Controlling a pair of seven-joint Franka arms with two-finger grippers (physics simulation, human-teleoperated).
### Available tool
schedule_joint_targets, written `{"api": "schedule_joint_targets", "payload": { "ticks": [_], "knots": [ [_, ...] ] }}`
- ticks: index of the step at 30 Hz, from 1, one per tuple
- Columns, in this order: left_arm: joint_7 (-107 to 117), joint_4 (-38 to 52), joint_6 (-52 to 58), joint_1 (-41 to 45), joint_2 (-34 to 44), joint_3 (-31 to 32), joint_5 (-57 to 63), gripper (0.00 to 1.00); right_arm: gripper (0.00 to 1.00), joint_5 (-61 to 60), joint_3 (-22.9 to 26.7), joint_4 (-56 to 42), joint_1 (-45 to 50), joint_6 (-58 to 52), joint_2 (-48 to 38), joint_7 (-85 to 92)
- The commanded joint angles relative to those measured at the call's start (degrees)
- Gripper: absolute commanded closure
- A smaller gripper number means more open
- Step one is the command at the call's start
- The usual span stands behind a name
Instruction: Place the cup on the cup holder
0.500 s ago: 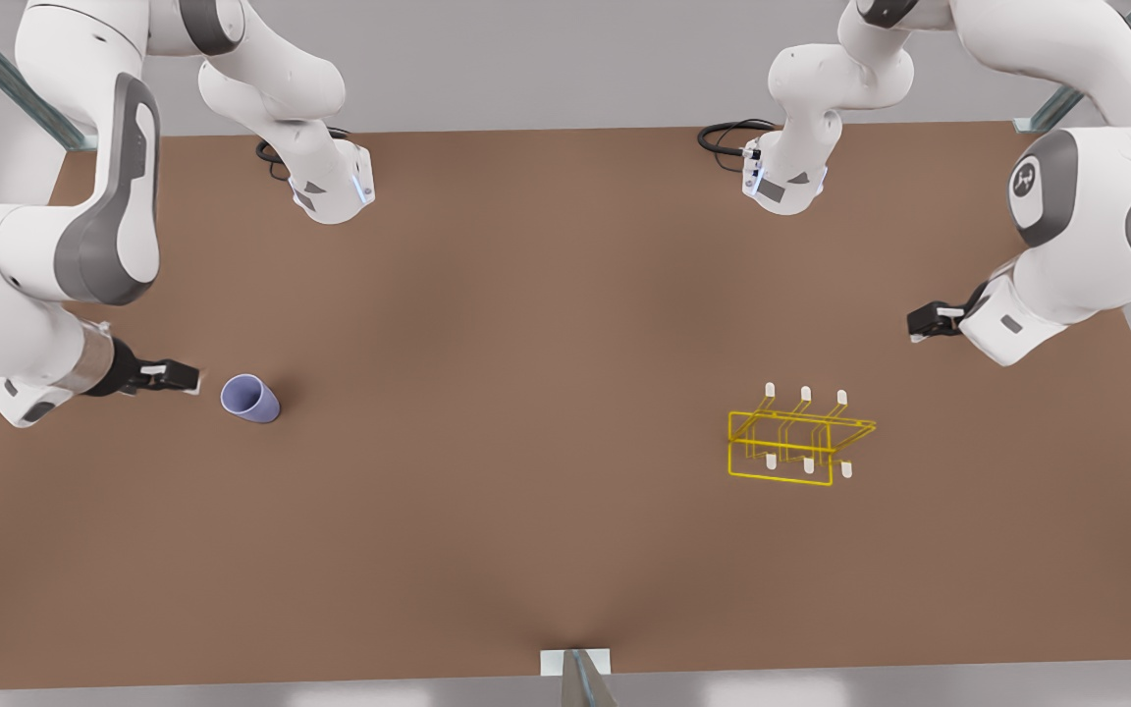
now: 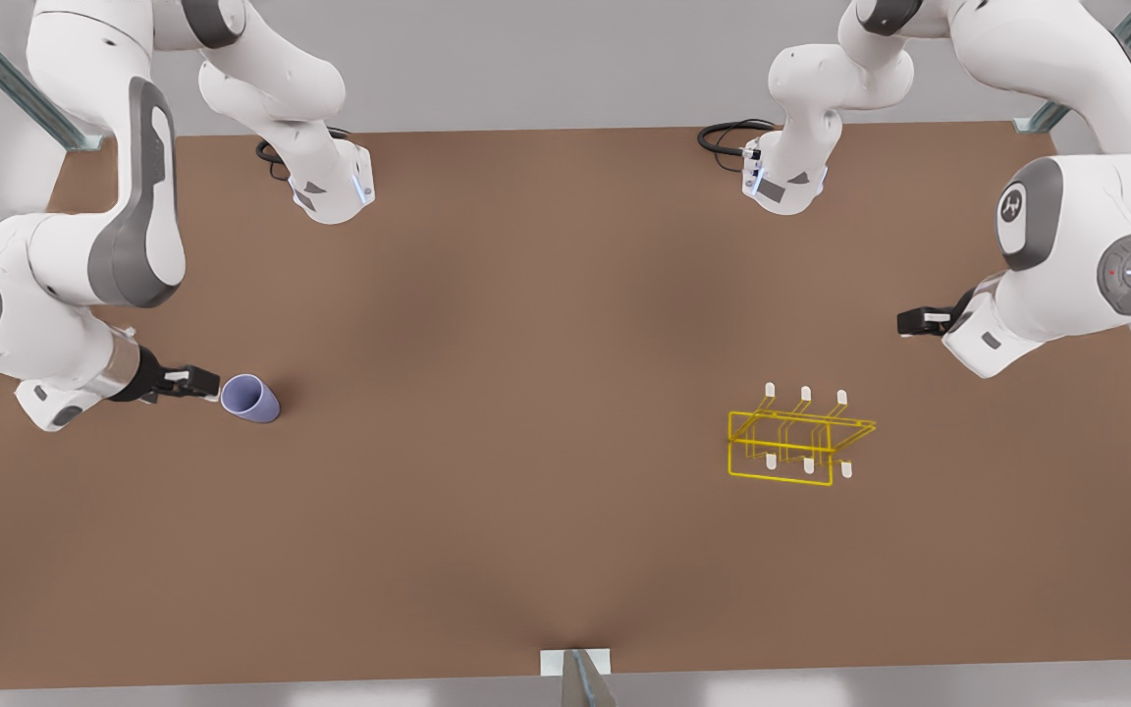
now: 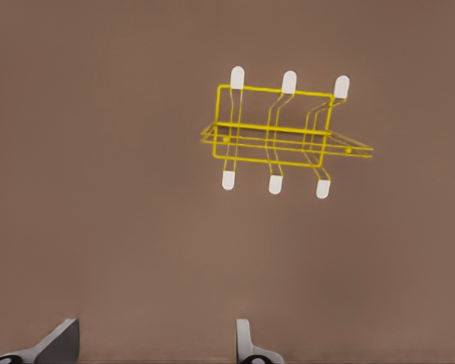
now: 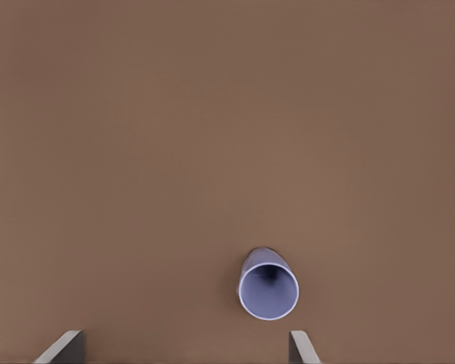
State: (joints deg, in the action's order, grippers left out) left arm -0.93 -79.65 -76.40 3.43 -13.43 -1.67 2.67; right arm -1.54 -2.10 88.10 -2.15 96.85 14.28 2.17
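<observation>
The right claw is on the front view's left, still high over the worktop and well above the cup. Its fingers stand wide apart, as the right wrist view shows, with the cup below them but nearer to one fingertip than to the other. The cup stands upright on the worktop with its mouth up, and nothing holds it.

The step in hand, as I judge it, is the approach for the grasp. To do it well, the right claw should first shift sideways so that the cup sits in the middle of the gap. If not, one finger may push the cup and tip it. Then it can go down and close gently on the wall, because the cup is tapered and smooth and could slip upward out of the grip.

The left claw waits on the front view's right, also open, near the cup holder. The cup holder lies on the worktop well apart from the cup, with its white-tipped pegs free.
</observation>
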Motion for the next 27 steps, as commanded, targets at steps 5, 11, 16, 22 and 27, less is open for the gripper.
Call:
{"api": "schedule_joint_targets", "payload": {
  "ticks": [5, 11, 16, 22, 27],
  "knots": [
    [1.0, -0.1, 1.2, 0.0, 0.1, 0.0, 0.1, 0.00, 0.00, -0.1, -0.2, 1.7, 3.5, 3.9, 3.6, -2.1],
    [1.1, -0.6, 0.8, 0.0, 0.0, -0.1, 0.1, 0.00, 0.00, 0.2, 0.3, 15.6, -4.8, 17.5, 4.3, 2.0],
    [1.1, -0.7, 0.9, -0.1, 0.2, -0.1, 0.1, 0.00, 0.00, 0.2, 0.3, 16.8, -5.0, 20.8, 7.2, 6.3],
    [1.1, -0.9, 1.3, -0.1, -0.2, -0.1, 0.5, 0.00, 0.00, 0.6, 0.2, 26.9, -4.9, 27.3, 2.0, 6.7],
    [1.1, -0.9, 1.3, -0.1, -0.2, -0.1, 0.6, 0.00, 0.00, 0.6, 0.2, 30.4, -5.2, 29.7, 0.6, 6.7]
  ]
}}
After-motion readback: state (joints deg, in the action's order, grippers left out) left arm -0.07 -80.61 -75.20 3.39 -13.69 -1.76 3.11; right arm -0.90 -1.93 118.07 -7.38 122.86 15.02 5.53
